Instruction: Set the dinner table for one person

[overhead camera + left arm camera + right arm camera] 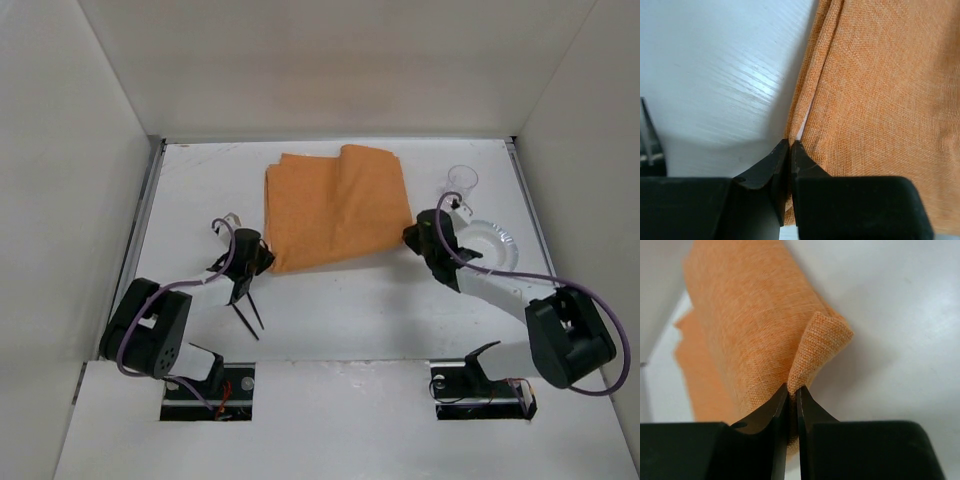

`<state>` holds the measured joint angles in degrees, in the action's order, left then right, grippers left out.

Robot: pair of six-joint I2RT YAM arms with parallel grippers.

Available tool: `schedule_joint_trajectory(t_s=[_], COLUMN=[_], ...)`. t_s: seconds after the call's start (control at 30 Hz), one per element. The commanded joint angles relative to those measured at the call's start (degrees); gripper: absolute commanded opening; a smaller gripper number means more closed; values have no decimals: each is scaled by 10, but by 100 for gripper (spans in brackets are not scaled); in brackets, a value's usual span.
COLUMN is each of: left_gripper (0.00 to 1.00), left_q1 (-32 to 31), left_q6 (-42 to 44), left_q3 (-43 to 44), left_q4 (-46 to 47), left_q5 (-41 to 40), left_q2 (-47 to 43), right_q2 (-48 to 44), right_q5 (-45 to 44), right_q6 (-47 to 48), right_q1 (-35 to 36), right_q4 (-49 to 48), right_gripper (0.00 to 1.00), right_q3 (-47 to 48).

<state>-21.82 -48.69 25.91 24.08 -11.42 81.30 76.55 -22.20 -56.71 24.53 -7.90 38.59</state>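
Dinner table [330,310] bears the orange cloth placemat [335,205]; my left gripper [790,143] pinches its near left corner, my right gripper [792,388] its lifted right corner, both clamped tight

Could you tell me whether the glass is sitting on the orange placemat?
No, the glass sits on the bare table, right of the placemat.

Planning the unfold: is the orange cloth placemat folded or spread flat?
Folded: the orange cloth placemat shows doubled layers along its edge.
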Motion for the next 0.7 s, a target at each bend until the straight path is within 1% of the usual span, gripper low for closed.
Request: schedule_joint_trajectory(t_s=[0.0,0.07,0.17,0.3,0.33,0.4,0.47,0.53,0.57,0.67], left_gripper=[3,3,3,4,6,13,25,32,36,41], left_q1=[22,31,42,45,46,51,51,46,42,24], left_q6=[10,11,18,26,27,30,35,39,42,51], left_q3=[-17,-20,-28,-35,-37,-42,-46,-51,-53,-46], left_q4=[-34,-51,-79,-110,-112,-116,-116,-116,-120,-151], left_q5=[-45,-54,-75,-92,-93,-93,-93,-98,-108,-150], left_q2=[-46,-75,-120,-152,-158,-171,-194,-221,-238,-260], right_q2=[0,-14,-46,-69,-75,-87,-104,-131,-147,-185], right_q5=[-64,-89,-145,-193,-192,-175,-164,-164,-166,-163], right_q6=[-39,-41,-51,-62,-60,-56,-44,-28,-19,-1], right_q1=[32,56,113,148,150,150,150,150,150,144], right_q4=[12,37,80,143,150,150,148,152,155,170], right_gripper=[16,16,17,22,26,38,51,62,65,72], right_q3=[-34,-47,-69,-78,-82,-91,-98,-100,-102,-106])
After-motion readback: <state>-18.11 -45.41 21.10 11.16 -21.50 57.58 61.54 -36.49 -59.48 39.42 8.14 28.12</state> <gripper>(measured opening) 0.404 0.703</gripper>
